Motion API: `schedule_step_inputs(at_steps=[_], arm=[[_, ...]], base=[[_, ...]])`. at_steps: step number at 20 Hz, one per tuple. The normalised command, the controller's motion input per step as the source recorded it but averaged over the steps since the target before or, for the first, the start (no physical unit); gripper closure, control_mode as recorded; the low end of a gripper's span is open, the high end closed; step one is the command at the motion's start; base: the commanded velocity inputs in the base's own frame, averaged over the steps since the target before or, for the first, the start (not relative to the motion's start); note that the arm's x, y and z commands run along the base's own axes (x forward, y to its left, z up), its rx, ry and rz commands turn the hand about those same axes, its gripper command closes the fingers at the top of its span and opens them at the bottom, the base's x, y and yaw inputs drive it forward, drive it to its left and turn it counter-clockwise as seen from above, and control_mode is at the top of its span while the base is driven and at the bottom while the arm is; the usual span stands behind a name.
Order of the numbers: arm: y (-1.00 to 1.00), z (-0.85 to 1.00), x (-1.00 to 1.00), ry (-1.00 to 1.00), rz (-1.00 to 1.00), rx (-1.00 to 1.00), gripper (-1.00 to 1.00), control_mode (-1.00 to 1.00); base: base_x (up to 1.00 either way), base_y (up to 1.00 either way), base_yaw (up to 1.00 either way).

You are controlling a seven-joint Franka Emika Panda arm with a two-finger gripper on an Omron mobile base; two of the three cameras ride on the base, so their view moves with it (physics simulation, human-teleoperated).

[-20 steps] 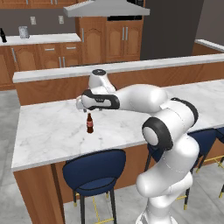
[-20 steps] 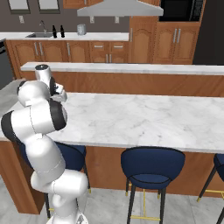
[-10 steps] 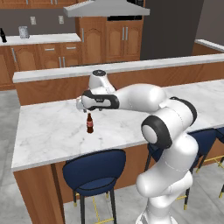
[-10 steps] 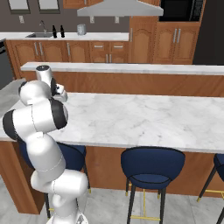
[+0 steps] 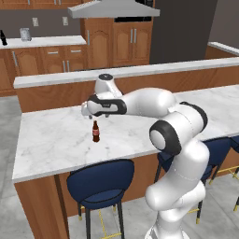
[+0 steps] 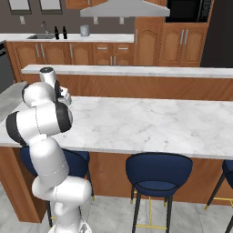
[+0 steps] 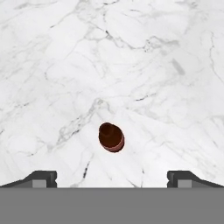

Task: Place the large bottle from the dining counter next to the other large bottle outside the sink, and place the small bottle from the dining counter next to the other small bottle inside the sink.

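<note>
1 small bottle (image 5: 95,131) stands upright on the dining counter (image 5: 56,140): dark brown body, red label band, narrow neck w/ dark cap. It sits toward the counter's left end, roughly midway btwn front edge and the raised back ledge. From the hand cam it's seen top-down as a dark brown round cap (image 7: 111,136) on white-grey marble.

Gripper (image 5: 91,113) hangs directly above the bottle, not touching; jaws spread wide, nothing held. Fingertips (image 7: 42,177) stand well apart on either side of the bottle in the hand cam.

Far back, 2 dark bottles (image 6: 60,32) stand on the worktop just beside the sink (image 6: 42,36) w/ its tap. 1 of them shows at the back worktop's left in the left base view.

3 blue stools (image 6: 157,173) along the counter front in the right base view.
</note>
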Motion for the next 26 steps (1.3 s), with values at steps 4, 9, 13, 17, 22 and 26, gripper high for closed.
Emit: schedule_step_inputs(at_steps=[4, 9, 13, 17, 22, 26], arm=[[0.0, 0.0, 0.0, 0.0, 0.0, 0.0, -1.0, -1.0], [0.0, -0.22, 0.0, 0.0, 0.0, 0.0, -1.0, -1.0], [0.01, -0.26, 0.0, 0.0, 0.0, 0.0, -1.0, -1.0], [0.03, -0.19, 0.0, 0.0, 0.0, 0.0, -1.0, -1.0], [0.09, -0.07, 0.0, 0.0, 0.0, 0.0, -1.0, -1.0], [0.09, -0.12, 0.0, 0.0, 0.0, 0.0, -1.0, -1.0]], base=[[0.0, 0.0, 0.0], [0.0, 0.0, 0.0], [0.0, 0.0, 0.0], [0.0, 0.0, 0.0], [0.0, 0.0, 0.0], [0.0, 0.0, 0.0]])
